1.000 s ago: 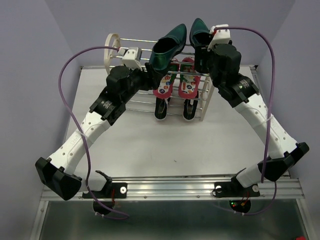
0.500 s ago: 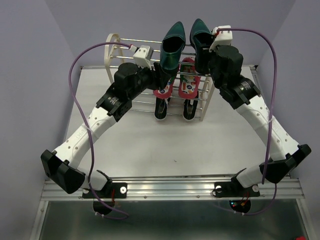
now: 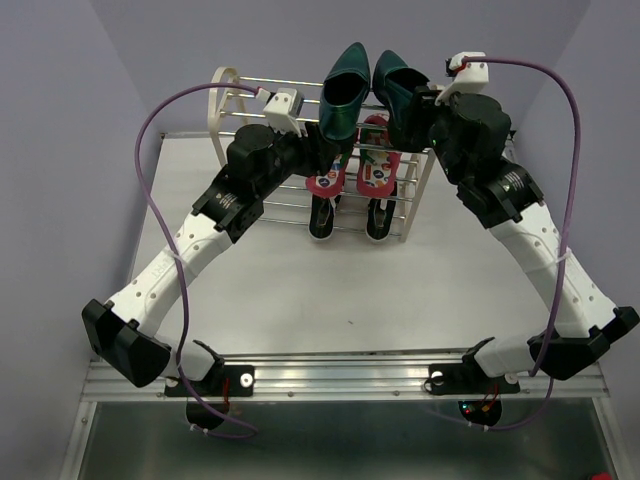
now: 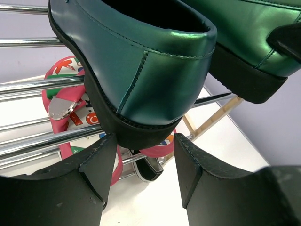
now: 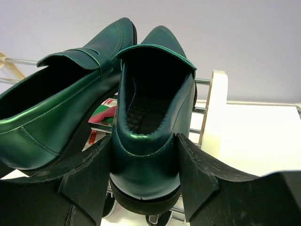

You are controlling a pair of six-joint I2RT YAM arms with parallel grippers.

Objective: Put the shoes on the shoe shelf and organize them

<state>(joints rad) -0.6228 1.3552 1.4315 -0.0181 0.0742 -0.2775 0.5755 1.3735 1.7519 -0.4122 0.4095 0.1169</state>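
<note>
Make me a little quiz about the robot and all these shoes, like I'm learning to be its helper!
1. True or false: the red flip-flops lie on the table.
2. What does the right tool clamp? A) a sneaker toe B) the heel of the right loafer C) a shelf rod
3. Fill in: on the tier below the flip-flops, the shoe shelf holds the black ____.

Key:
1. False. They rest on the shelf's rods.
2. B. The left tool grips the left loafer the same way.
3. sneakers
</note>
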